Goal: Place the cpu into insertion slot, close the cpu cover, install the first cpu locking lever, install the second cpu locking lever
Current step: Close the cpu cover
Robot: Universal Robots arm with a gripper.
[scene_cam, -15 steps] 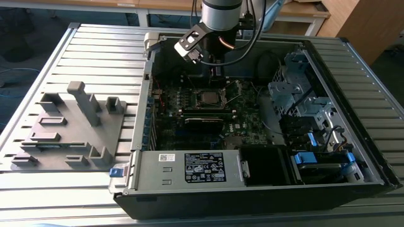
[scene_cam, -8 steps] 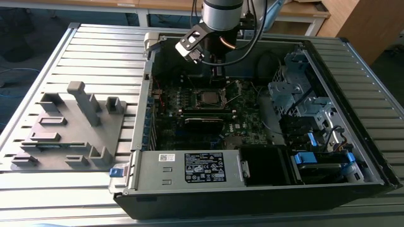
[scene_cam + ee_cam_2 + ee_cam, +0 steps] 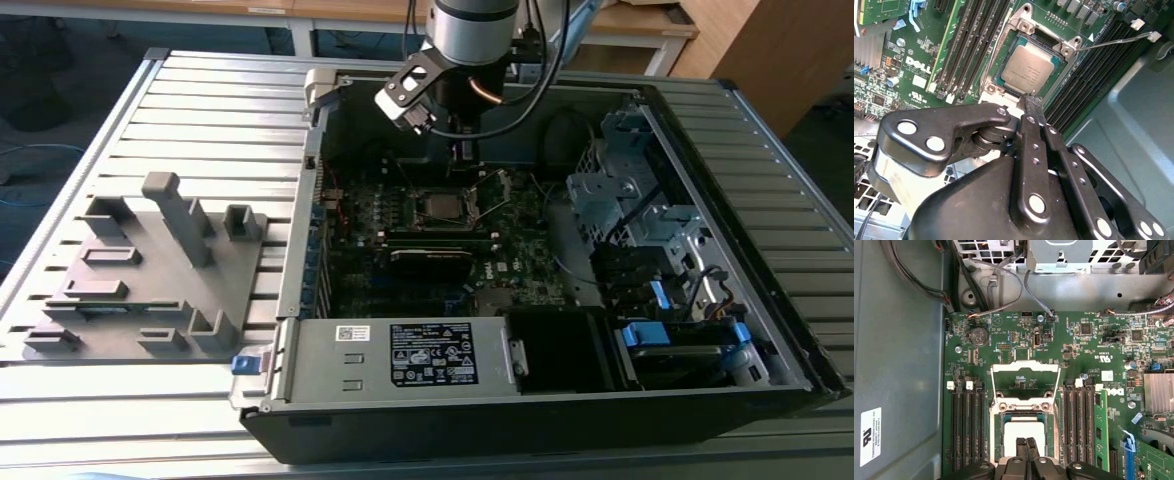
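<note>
Resting flat in the insertion slot (image 3: 1024, 416), the cpu (image 3: 1024, 429) is placed; the cpu cover (image 3: 1025, 382) lies open, jaws together at the chip's edge

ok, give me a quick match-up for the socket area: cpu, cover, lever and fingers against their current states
1 silver-grey square cpu chip
2 shiny silver cpu cover frame
3 thin metal wire lever
4 black gripper fingers

A swung open
B lying flat, metal top up
C closed together at the chip's edge
D sticking out free, not latched

Pairs: 1-B, 2-A, 3-D, 4-C
</note>
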